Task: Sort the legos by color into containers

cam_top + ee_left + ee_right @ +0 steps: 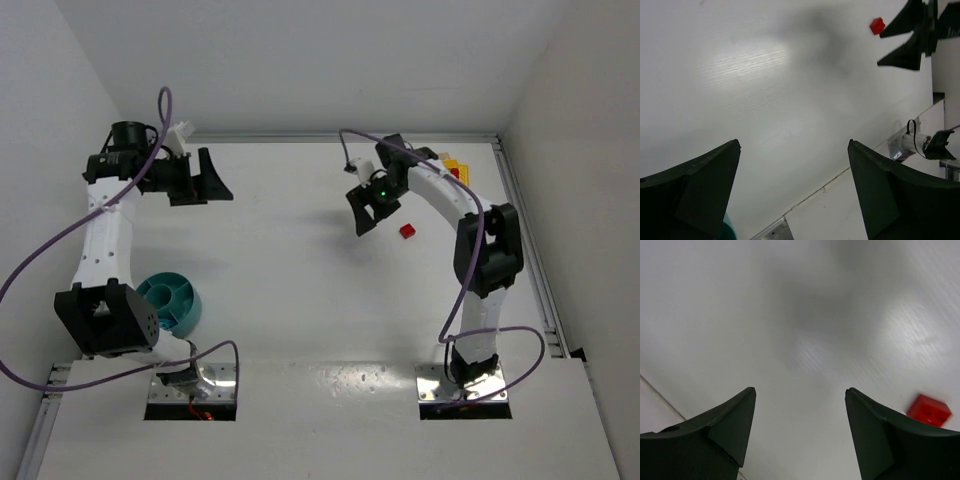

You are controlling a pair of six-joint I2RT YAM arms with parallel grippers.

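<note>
One small red plastic lego brick (407, 231) lies on the white table (300, 290), just beside the right gripper (362, 208), jaws spread, holding nothing | yellow and red bricks (452, 166) clustered at far right corner | round teal plastic bowl (190, 312) near left base, partly covered by left arm (105, 315) | left gripper (212, 177) wide apart, holding nothing, far left

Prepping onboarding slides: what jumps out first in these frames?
A lone red lego sits on the white table, just right of the open, empty right gripper. The teal bowl sits at the near left, far from it, and a small yellow-and-red lego cluster lies in the far right corner. The left gripper is open too, holding nothing.
</note>
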